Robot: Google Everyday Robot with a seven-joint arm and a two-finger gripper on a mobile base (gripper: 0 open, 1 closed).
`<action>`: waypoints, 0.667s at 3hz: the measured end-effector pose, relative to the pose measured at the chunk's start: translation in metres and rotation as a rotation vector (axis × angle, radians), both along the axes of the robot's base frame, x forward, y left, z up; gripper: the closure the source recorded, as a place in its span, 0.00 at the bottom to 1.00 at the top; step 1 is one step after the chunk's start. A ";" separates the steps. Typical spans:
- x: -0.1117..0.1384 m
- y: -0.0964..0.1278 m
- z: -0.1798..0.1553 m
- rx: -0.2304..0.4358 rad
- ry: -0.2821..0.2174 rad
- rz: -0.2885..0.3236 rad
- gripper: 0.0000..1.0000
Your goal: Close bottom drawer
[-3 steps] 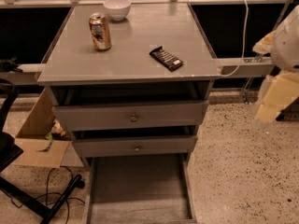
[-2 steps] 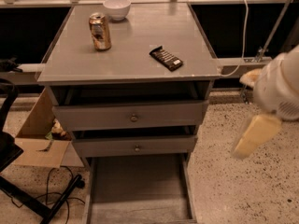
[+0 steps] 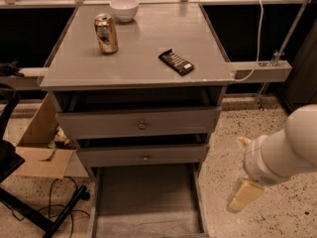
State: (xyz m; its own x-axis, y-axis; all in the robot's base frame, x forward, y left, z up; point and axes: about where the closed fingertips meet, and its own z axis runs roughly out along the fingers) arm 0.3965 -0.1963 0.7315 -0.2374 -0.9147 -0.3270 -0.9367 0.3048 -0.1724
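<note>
The bottom drawer point(image 3: 146, 202) of the grey cabinet is pulled far out. Its long plank floor and side rails show at the bottom edge of the camera view, and its front panel is out of view below. My gripper point(image 3: 244, 195), cream-coloured on a white arm, hangs over the speckled floor just right of the drawer's right rail, apart from it. It holds nothing that I can see.
The top drawer point(image 3: 138, 124) and middle drawer point(image 3: 143, 155) stand slightly ajar. On the cabinet top sit a can point(image 3: 106, 32), a white bowl point(image 3: 124, 8) and a dark snack bar point(image 3: 176, 62). A cardboard box point(image 3: 42, 150) and a black stand with cables lie at the left.
My arm has come down and leftwards from the right edge towards the open drawer's right side. The drawers have not moved.
</note>
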 end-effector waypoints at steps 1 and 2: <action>0.005 -0.006 -0.078 0.022 0.042 -0.016 0.00; 0.008 -0.012 -0.143 0.075 0.103 -0.062 0.00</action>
